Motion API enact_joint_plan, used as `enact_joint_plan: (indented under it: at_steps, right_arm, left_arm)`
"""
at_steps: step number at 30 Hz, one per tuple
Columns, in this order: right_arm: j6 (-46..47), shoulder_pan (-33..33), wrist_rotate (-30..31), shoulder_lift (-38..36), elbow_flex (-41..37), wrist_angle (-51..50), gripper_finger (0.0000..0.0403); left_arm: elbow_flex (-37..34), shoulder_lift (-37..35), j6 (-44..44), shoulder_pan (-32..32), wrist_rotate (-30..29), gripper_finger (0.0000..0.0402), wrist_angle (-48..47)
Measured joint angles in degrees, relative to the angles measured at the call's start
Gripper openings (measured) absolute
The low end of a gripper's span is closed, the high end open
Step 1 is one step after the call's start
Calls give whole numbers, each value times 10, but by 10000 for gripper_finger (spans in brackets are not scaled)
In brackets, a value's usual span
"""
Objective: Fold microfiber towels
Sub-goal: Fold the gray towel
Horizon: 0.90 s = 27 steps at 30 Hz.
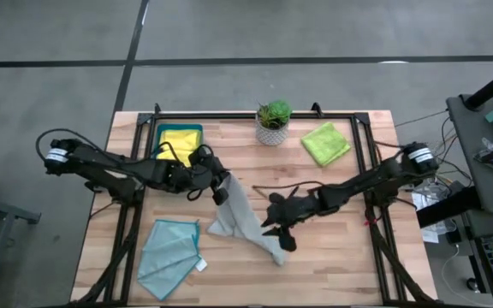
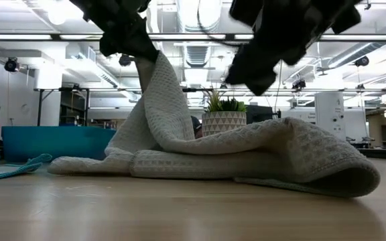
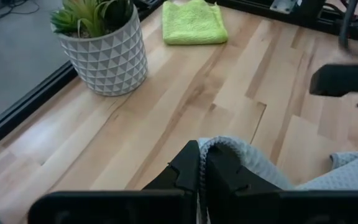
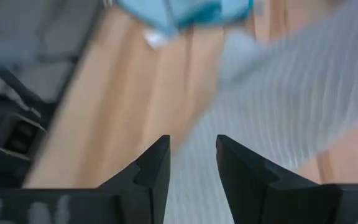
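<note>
Pale grey towel (image 1: 245,218) lying rumpled on wooden worktop (image 1: 332,257), near side of potted plant (image 1: 273,122), one corner raised off the surface

Left end effector (image 1: 222,193) clamped together on that raised corner, just left of and nearer than the plant; grey fabric pinched between dark fingers (image 3: 188,171) in left wrist view

Right end effector (image 1: 282,237) positioned over the towel's opposite end, right of and nearer than the plant; fingers (image 4: 151,171) apart, nothing between them, grey fabric below the gap

Light teal towel (image 1: 169,252) spread flat, far left and nearest edge from plant, white tag showing

Lime green towel (image 1: 325,142) folded, just right of plant

Yellow towel (image 1: 178,144) inside dark teal tray (image 1: 157,137), left of plant
</note>
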Motion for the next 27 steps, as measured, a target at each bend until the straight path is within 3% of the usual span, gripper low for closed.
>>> enact_joint_plan:
  at_steps: [6, 13, 18, 21, 25, 27]
  right_arm:
    - [-4, 13, -17, 72, 111, -174, 121]
    - [-7, 26, -32, 149, 214, -277, 121]
    - [25, 25, -2, 200, 265, -340, 116]
    - [23, 25, 5, 213, 279, -354, 89]
    - [13, 26, 7, 206, 277, -352, 21]
    - [9, 26, 8, 191, 274, -357, 14]
  left_arm:
    - [0, 0, 11, 1, 0, 0, 1]
    - [0, 0, 16, 1, 0, 0, 11]
    - [0, 0, 16, 1, 0, 0, 10]
    - [0, 0, 16, 1, 0, 0, 10]
    - [0, 0, 27, 1, 0, 0, 10]
    - [0, 0, 27, 1, 1, 0, 10]
